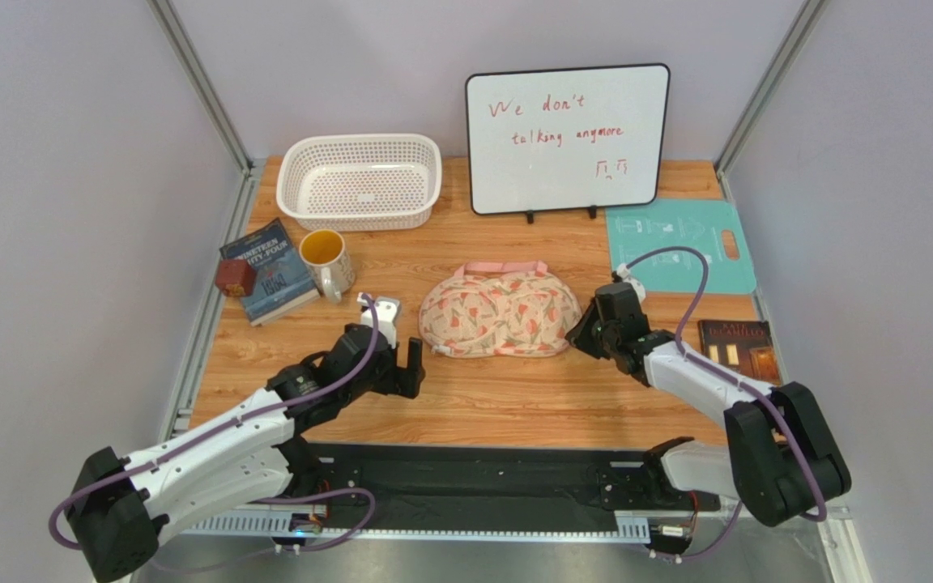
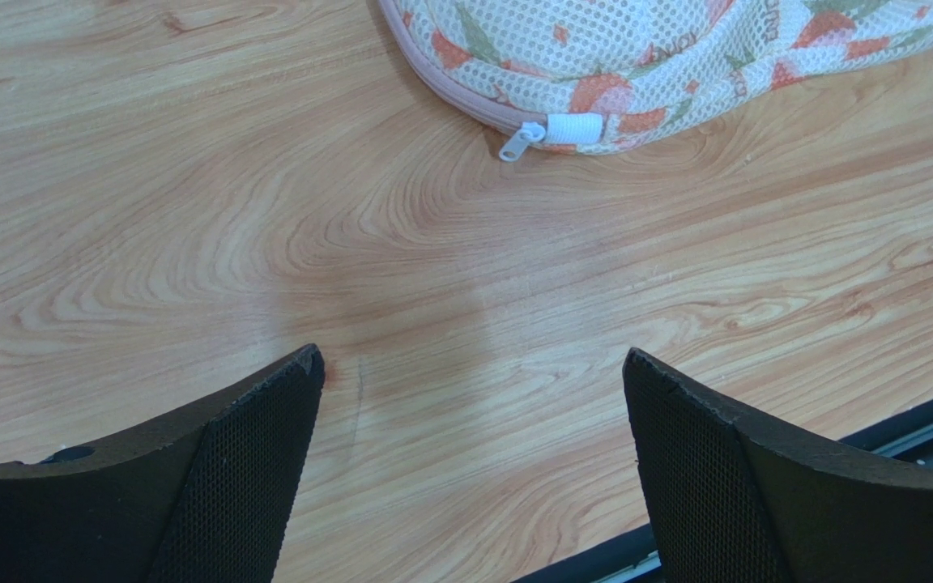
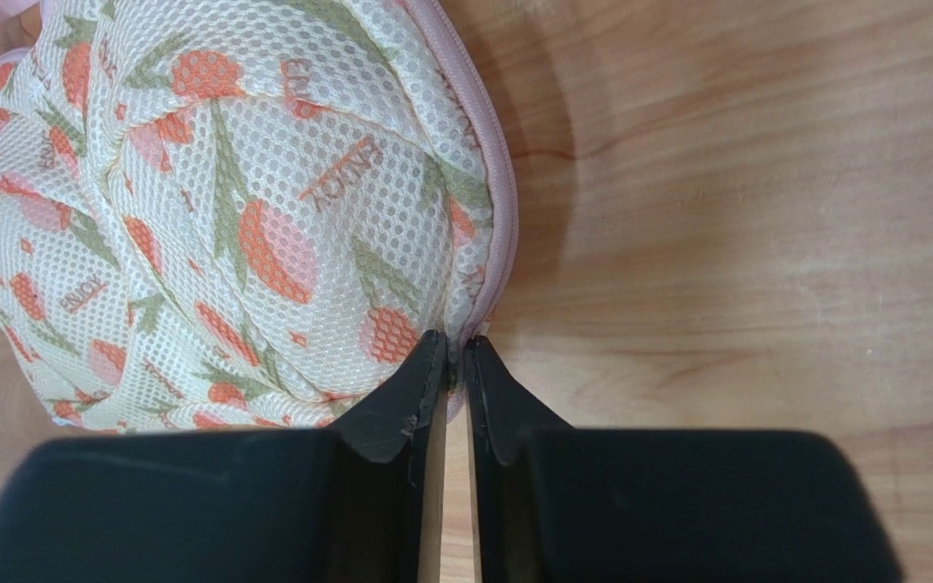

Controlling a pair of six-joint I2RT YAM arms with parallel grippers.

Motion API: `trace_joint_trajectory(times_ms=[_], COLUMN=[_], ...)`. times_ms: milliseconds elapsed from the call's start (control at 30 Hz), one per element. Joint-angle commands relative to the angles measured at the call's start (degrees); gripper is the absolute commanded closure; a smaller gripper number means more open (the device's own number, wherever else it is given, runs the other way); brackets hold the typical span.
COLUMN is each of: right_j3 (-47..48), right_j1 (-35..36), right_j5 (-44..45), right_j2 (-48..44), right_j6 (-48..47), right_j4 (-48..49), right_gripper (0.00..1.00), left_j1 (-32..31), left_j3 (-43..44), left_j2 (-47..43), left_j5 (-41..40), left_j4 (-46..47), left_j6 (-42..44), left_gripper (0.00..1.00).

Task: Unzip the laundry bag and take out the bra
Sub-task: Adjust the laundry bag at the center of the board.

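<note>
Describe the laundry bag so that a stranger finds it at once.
On the wooden table, look in front of the whiteboard. The laundry bag lies at the centre: the only soft thing, cream mesh printed orange and green, with pink trim.

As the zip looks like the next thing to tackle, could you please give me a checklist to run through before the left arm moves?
1. Right gripper anchoring the laundry bag: ok, jaws closed on its pink trim.
2. Left gripper ready to grasp: ok, jaws wide apart and holding nothing.
3. Zipper pull reachable: ok, it lies exposed on the table at the bag's edge.
4. Left gripper lined up on the pull: not ok, it is over bare wood short of it.
5. Bra inside the bag: cannot tell, the printed mesh hides the contents.
</note>
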Motion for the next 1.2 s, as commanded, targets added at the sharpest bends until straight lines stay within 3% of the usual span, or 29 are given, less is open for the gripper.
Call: trace_joint_trajectory(times_ms=[0,267,567,967,1167], right_j3=[5.3,11.6,11.4,11.2,10.6], right_j1=[0.1,-1.6,-1.7,-1.7,-1.7], right_j5=[3.7,4.2,2.7,1.7,1.3], right_j2=[2.2,7.3,8.0,7.4,6.4], right_j6=[-2.1,-5.3,-5.1,-5.0,-4.9], right_j4=[0.9,-2.0,-2.2,-2.1,-2.2], right_gripper=[0.98,1.00,1.00,1.00,1.00], left_j1=[-0.2,-0.2,-0.7,-2.5,-2.6], left_j3=[-0.3,-0.6,4.4,8.2,9.1], left_j2=[-0.6,6.7,20.9,31.9,35.6], left_j5=[0.2,-1.8,-3.4,-5.6,-7.6], left_j4=[0.1,7.5,18.1,22.2,24.4], left_j6=[1.2,0.5,-1.3,-3.9,-3.9], left_gripper=[0.02,0.06,0.20,0.24,0.37])
